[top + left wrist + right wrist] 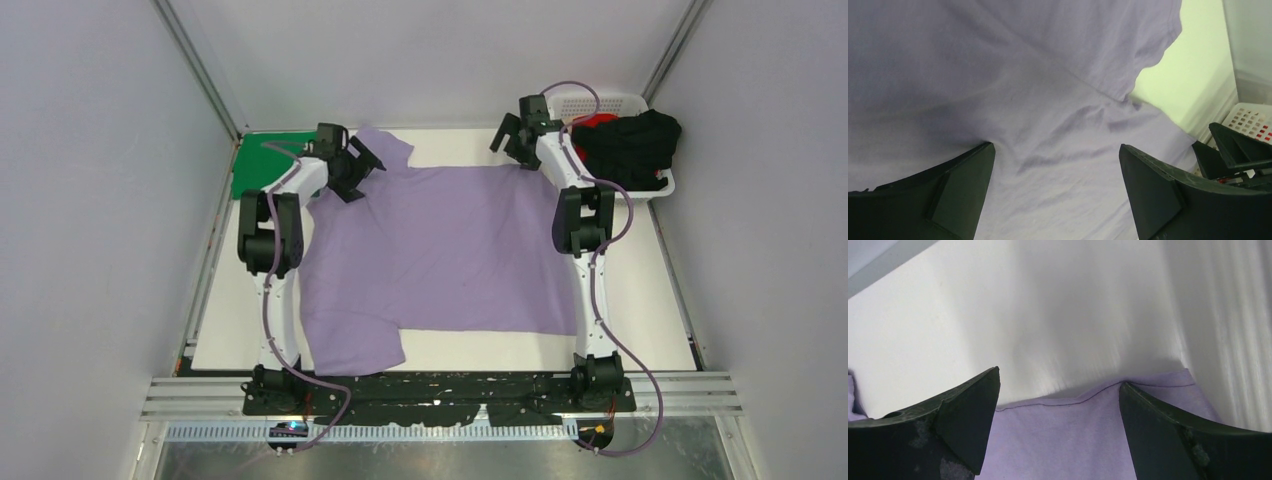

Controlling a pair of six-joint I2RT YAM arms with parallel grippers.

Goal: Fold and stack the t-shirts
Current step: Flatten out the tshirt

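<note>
Jaws on both arms are being held spread wide, with nothing being gripped between them. The left jaws are being held over the far-left sleeve seam of the lavender t-shirt (450, 250). The right jaws are being held over its far-right corner, where the hem is being shown against bare worktop (640, 290). The lavender t-shirt is being displayed spread flat across the middle of the worktop, between the two arms. Its left side is being partly hidden by the left arm (270, 235), and its right edge is being crossed by the right arm (582, 220). A green t-shirt (255, 165) is being shown lying flat at the far-left corner, just beside the lavender sleeve. A white perforated basket (600, 100) is being seen just to the right of the right jaws at the far-right corner. A black t-shirt (635, 145) and a red t-shirt (598, 122) are being carried in it, the black one being draped over its rim.
</note>
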